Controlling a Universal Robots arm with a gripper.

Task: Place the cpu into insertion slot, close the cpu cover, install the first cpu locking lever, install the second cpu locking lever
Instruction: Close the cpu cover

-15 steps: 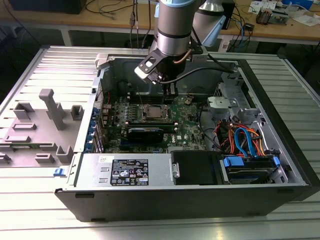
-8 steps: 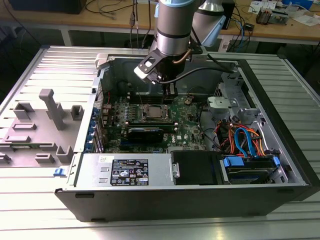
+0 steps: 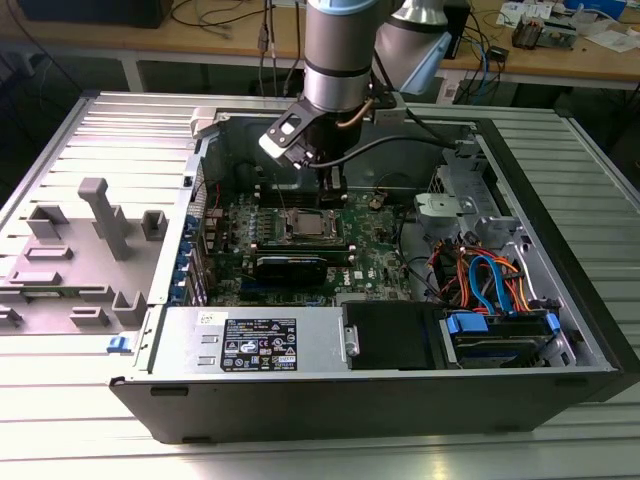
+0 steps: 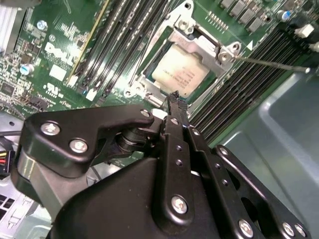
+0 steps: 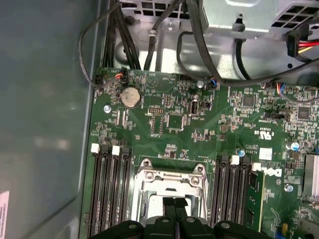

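The fingers [image 4: 175, 112] are pinched together on nothing, poised just short of the cpu [image 4: 180, 75]. It sits beyond their tips in the insertion slot [image 4: 130, 90], and the cpu cover [image 4: 199, 46] seems to be down around it. One thin locking lever [image 4: 264, 62] juts off to one side of the fingers, across the memory slots [image 4: 249, 84].

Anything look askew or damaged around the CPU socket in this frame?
Nothing looks damaged. The cpu sits flat under the closed cpu cover. One thin lever sticks out across the memory slots instead of lying along the frame, so it looks unlatched. The gripper hovers shut at the socket's corner.
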